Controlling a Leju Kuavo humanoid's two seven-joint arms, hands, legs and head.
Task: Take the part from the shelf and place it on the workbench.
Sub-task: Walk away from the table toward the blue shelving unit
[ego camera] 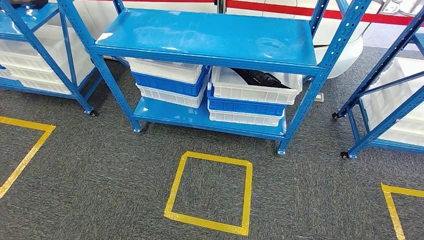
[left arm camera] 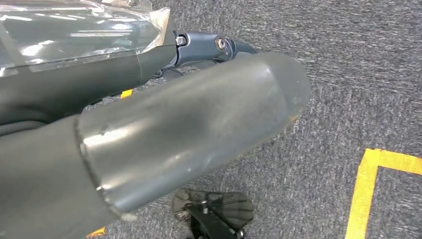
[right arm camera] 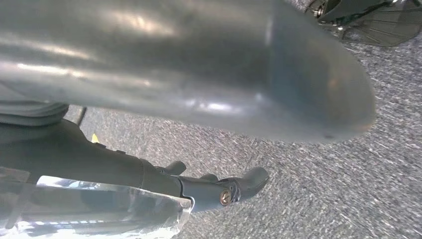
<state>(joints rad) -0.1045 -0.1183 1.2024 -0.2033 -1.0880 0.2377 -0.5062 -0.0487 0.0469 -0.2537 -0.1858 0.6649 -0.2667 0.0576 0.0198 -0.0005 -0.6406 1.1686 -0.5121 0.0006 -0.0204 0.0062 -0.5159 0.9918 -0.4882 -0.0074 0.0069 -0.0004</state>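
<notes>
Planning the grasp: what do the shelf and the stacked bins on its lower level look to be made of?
The shelf looks like blue-painted steel: glossy reflections on its deck and punched holes along the uprights. The bins, white and blue, look like moulded plastic: matte, with thick rolled rims. The dark part in the top right bin is too hidden to judge.

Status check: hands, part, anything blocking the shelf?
Left hand and right hand hanging over carpet, holding nothing. Black part in top white crate, lower level of blue metal shelf. Approach unobstructed.

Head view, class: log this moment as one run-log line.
phase: facing shelf | part: in top-right crate | left hand: holds nothing | right hand: holds nothing
</notes>
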